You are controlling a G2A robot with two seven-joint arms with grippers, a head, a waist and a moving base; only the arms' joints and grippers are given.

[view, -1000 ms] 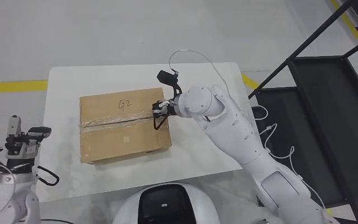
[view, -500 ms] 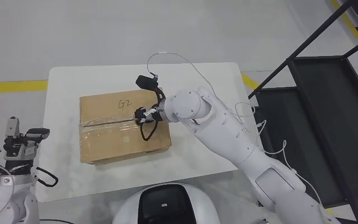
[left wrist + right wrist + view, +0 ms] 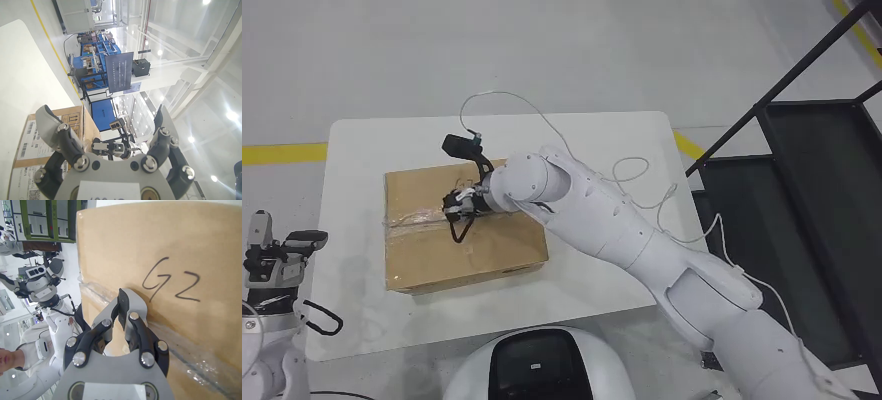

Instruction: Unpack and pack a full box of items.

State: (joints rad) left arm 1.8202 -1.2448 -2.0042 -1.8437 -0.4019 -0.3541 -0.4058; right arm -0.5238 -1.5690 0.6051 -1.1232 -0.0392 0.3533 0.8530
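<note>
A white rectangular table stands on a pale grey floor. The right gripper, jaws pressed together, has its tips on the clear tape seam atop the closed brown cardboard box at mid-table. The left gripper, jaws spread wide and empty, hangs beside the table's left edge, well apart from the box.

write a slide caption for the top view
Right hand, shut, at the taped seam of a closed cardboard box on a white table.
</note>
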